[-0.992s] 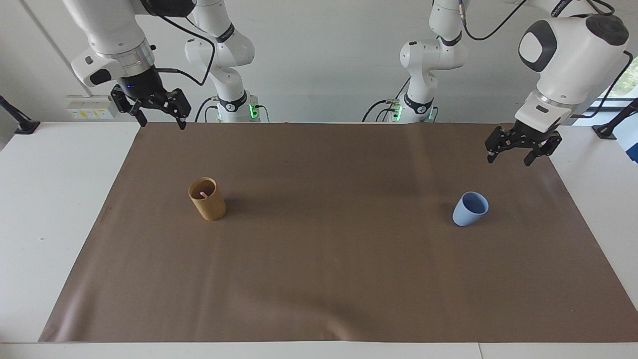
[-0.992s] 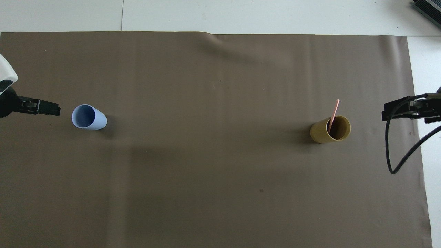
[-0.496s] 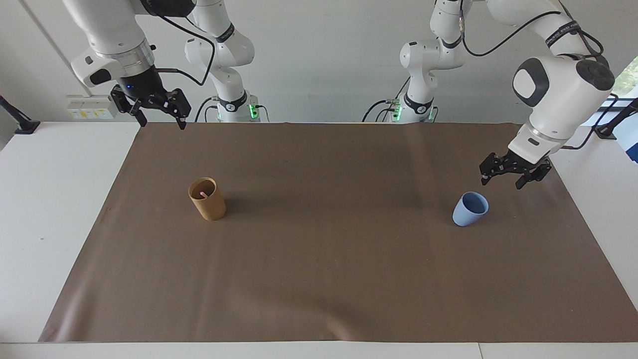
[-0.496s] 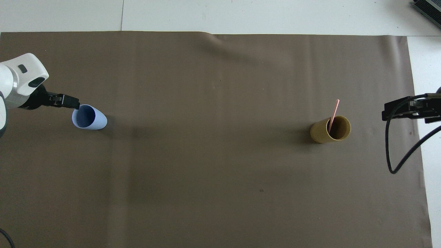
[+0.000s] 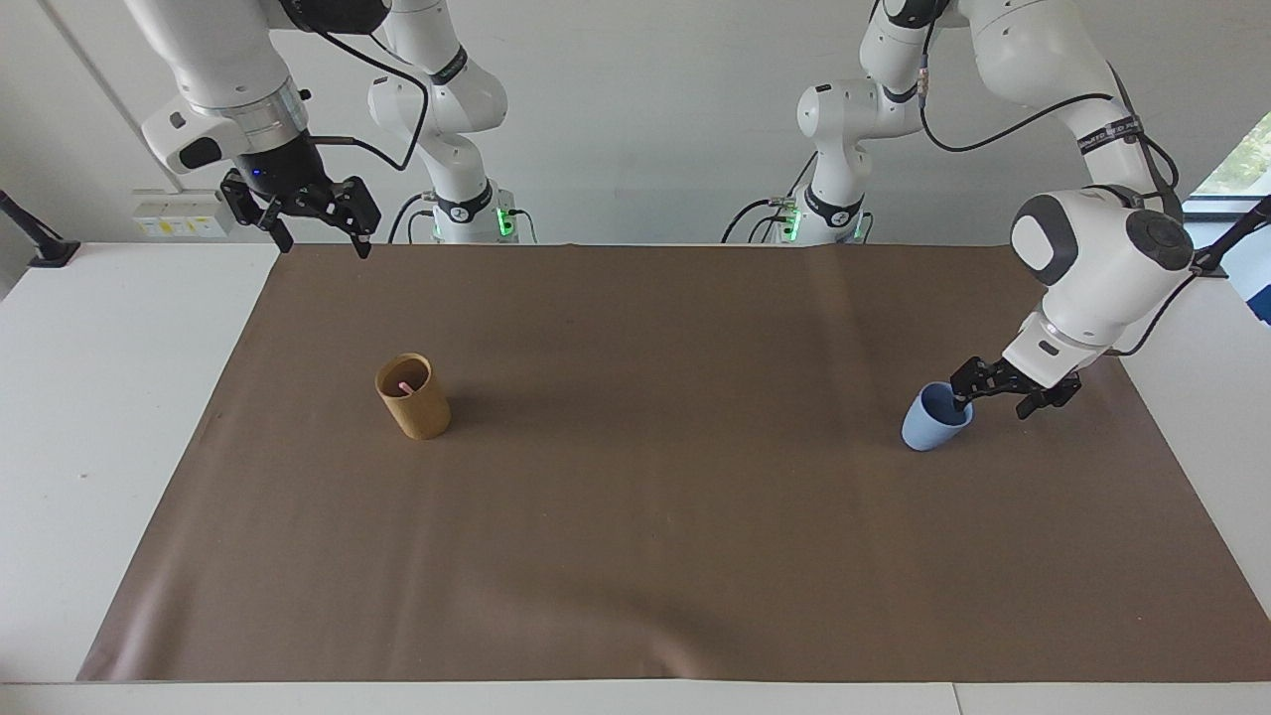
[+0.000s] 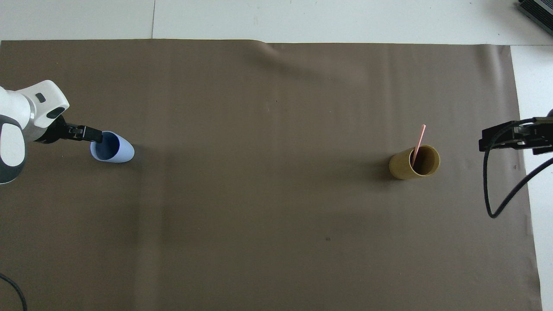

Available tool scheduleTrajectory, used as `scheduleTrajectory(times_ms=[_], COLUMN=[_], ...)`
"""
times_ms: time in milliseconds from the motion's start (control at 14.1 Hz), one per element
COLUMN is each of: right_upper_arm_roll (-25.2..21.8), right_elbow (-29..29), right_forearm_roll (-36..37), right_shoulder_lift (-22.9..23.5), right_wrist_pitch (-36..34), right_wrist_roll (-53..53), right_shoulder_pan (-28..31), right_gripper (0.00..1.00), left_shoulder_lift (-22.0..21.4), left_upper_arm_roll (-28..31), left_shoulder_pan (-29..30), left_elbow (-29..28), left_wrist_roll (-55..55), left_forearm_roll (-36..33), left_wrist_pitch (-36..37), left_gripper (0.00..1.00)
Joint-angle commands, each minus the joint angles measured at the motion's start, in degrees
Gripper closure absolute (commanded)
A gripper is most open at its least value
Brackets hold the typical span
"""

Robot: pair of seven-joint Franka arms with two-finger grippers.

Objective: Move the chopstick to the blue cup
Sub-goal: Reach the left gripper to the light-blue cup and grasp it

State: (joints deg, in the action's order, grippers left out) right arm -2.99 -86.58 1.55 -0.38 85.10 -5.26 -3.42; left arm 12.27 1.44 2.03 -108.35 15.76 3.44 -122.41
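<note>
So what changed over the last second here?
The left gripper came down from above to the small light blue cup, open at its rim. The right gripper waits unmoved; the thin pink chopstick stays in the tan cylindrical cup.

Pretty even, bright daylight-ish lighting in both views, nothing blown out. The brown mat (image 5: pixel 655 497) is matte, so no glare, just broad soft darker bands across it. The tan cup (image 5: pixel 413 397) and blue cup (image 5: pixel 931 421) throw soft-edged shadows toward the middle of the bench. Focus looks sharp, with no obvious motion blur or edge warping.
</note>
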Motion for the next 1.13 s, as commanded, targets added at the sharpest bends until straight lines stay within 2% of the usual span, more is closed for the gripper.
scheduleTrajectory(times_ms=[0, 283, 354, 496, 567, 850, 1063], right_upper_arm_roll=[-0.1, -0.1, -0.1, -0.1, -0.1, -0.1, -0.1], right_elbow=[-0.9, -0.9, -0.9, -0.9, -0.9, -0.9, -0.9], right_forearm_roll=[-1.1, -1.1, -1.1, -1.1, -1.1, -1.1, -1.1], right_shoulder_lift=[-0.9, -0.8, -0.9, -0.9, -0.9, -0.9, -0.9], right_wrist_pitch=[0.0, -0.1, -0.1, 0.0, -0.1, -0.1, -0.1], right_wrist_roll=[1.1, 1.1, 1.1, 1.1, 1.1, 1.2, 1.2], right_shoulder_pan=[0.5, 0.5, 0.5, 0.5, 0.5, 0.5, 0.5], right_gripper=[0.0, 0.0, 0.0, 0.0, 0.0, 0.0, 0.0], left_shoulder_lift=[1.4, 1.3, 1.1, 0.9, 0.9, 0.3, -2.3], left_upper_arm_roll=[-0.6, -0.6, -0.6, -0.6, -0.7, -0.7, -0.7], left_shoulder_pan=[0.3, 0.3, 0.3, 0.1, 0.0, -0.9, -4.0], left_elbow=[-1.9, -4.1, -4.4, -4.6, -4.6, -4.4, -4.2], left_wrist_roll=[0.9, 0.8, 0.4, -0.6, -0.9, -4.1, -6.9], left_forearm_roll=[1.0, 1.0, 1.1, 1.5, 1.5, 1.6, 1.5], left_wrist_pitch=[-3.4, -5.3, -5.3, -4.7, -4.1, -1.0, 1.5], left_gripper=[0.0, 0.26, 0.43, 0.88, 1.0, 1.0, 1.0])
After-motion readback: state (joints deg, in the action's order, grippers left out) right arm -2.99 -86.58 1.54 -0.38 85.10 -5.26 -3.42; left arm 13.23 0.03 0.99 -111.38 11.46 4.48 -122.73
